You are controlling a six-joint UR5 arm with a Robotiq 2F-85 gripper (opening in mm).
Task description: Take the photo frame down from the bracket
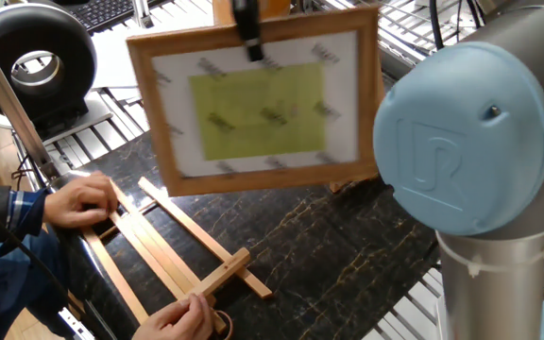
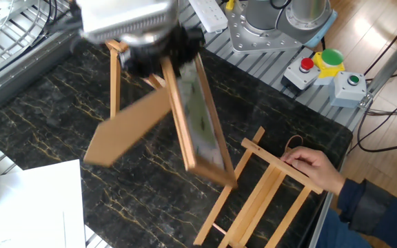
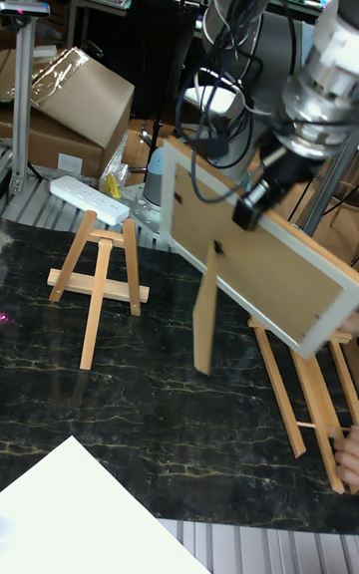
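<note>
The photo frame hangs in the air above the black marble table, clear of it. Its light-wood border, dotted white mat and yellow-green sheet face the one fixed view. My gripper is shut on the frame's top edge. From the other side the frame tilts under the gripper, and its brown back strut swings loose. The bracket, a small A-shaped easel, stands bare on the table to the left of the frame's back. It also shows behind the gripper as bracket.
A longer easel of parallel slats lies flat near the table edge, with a person's hands on it. White paper covers one table corner. An emergency-stop box and a power strip sit beside the arm's base.
</note>
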